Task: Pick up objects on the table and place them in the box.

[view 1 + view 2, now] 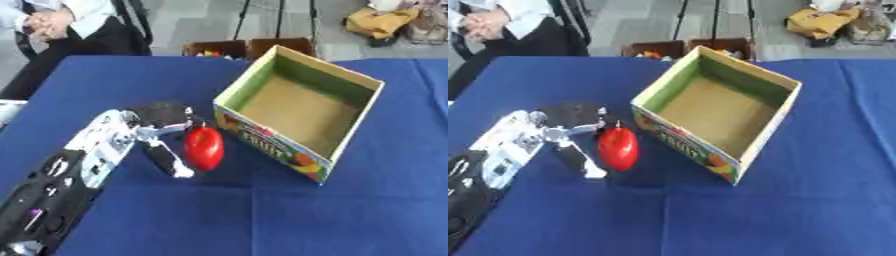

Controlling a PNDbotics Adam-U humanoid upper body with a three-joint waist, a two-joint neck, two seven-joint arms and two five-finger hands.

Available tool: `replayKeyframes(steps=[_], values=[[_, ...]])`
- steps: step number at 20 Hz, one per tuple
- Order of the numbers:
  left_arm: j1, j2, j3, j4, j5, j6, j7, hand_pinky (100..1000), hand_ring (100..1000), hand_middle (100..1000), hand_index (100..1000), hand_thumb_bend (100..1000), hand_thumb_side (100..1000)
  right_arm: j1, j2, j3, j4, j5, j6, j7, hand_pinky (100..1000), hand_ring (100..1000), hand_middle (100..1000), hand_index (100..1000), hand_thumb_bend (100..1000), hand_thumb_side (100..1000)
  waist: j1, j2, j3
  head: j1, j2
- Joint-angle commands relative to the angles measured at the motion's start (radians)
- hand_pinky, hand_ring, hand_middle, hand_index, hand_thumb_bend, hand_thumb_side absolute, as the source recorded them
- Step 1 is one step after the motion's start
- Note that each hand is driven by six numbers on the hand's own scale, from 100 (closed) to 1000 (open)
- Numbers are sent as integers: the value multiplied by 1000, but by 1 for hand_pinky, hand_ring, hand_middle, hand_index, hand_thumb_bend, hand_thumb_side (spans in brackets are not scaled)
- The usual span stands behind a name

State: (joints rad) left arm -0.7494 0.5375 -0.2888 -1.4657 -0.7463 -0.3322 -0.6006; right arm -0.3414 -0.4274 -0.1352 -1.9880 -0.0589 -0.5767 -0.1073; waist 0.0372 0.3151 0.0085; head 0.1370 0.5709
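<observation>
Red object (203, 148), glossy and oval with a small dark stem at its top, is held at the left hand (157, 131), just left of the box (354, 131). The hand is curled on it: one finger (171, 161) runs down its left side and another part of the hand reaches over toward the stem. Whether the object is lifted or resting on the bench (262, 215) cannot be told; a dark shadow lies beneath it. The left arm enters from the lower left corner. The right hand is not seen in either view.

The box is open-topped, green inside with a brown floor, a printed fruit label on its near wall, and nothing is seen inside it. The near wall stands just beside the object, apart from it.

Step judged: grasp made, transfer to the box not yet done. The next move calls for the object to be raised above the near wall, carried right over the opening, then released. Contact with the rim is the likely risk.
</observation>
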Motion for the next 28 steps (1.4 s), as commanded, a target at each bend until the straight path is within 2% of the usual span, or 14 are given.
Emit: replayKeyframes(steps=[1, 7, 12, 17, 22, 28], values=[[-1, 67, 33, -102, 73, 17, -17, 100, 421, 503, 694, 100, 488, -3, -31, -11, -12, -5, 2, -6, 830, 871, 637, 819, 100, 825, 16, -40, 2, -9, 7], [-1, 167, 110, -251, 232, 79, -13, 100, 404, 491, 695, 100, 486, -5, -37, -11, -12, -9, 4, -12, 830, 870, 638, 819, 100, 826, 27, -46, -6, -19, 7], [-47, 223, 166, -290, 326, 134, 18, 100, 397, 483, 692, 100, 477, -8, -41, -5, -12, -14, 4, -8, 831, 872, 637, 820, 100, 827, 37, -47, -28, -4, 7], [-120, 217, 177, -233, 342, 165, 47, 100, 389, 475, 687, 100, 477, -20, -41, 3, -12, -21, 3, 2, 833, 873, 637, 820, 100, 829, 49, -40, -61, 21, -2], [-201, 164, 176, -116, 313, 179, 86, 100, 382, 466, 681, 100, 477, -42, -41, 15, -12, -33, 1, 17, 834, 874, 637, 821, 100, 828, 66, -28, -115, 58, -20], [-265, 96, 171, 19, 249, 165, 163, 100, 380, 461, 678, 100, 471, -68, -36, 25, -12, -47, -1, 35, 837, 877, 636, 822, 100, 832, 81, -10, -173, 107, -37]])
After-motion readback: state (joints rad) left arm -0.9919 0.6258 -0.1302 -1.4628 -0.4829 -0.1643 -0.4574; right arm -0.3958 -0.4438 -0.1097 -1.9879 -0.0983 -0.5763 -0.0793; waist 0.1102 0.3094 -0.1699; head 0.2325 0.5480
